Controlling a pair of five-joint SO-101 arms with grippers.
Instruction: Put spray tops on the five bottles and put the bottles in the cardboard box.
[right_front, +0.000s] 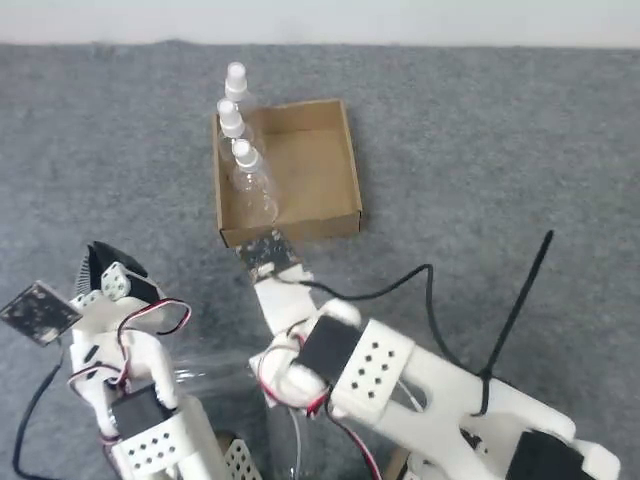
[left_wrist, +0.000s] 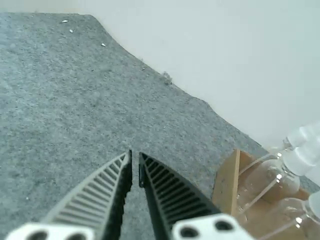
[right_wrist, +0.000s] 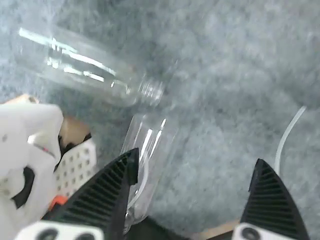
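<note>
Nearest, close to the near edge of the worktop (right_front: 500, 150), two clear bottles, one with a bare neck, the other with a spray top's tube already inside. Bare bottle (right_wrist: 85, 65) flat on its side, second bottle (right_wrist: 147, 150) just beside its neck. Handy placement, within reach of both arms for capping.

Directly above them, the right claw (right_wrist: 192, 195), spread wide and holding nothing, pointed down at the second bottle. Likely lined up for a pick across the body, with enough spread to clear the round sides. Off to one side, a thin pale tube (right_wrist: 290, 130) curving over the grey surface, perhaps the dip tube of a spray top. Too little visible to be sure.

Toward the left corner of the near edge, the left claw (left_wrist: 135, 157), all but closed, only a slit between the jaws, gripping nothing. Raised off the surface and aimed toward the far edge, out of the other arm's way by the look of it.

Farther on, about midway to the far edge, the cardboard box (right_front: 352, 160), open side up. Inside, three capped bottles (right_front: 255, 190) upright in a row tight along the wall on the left arm's side, presumably to save floor for the other two. Three of five done, judging by that, with one to cap and two to box.
</note>
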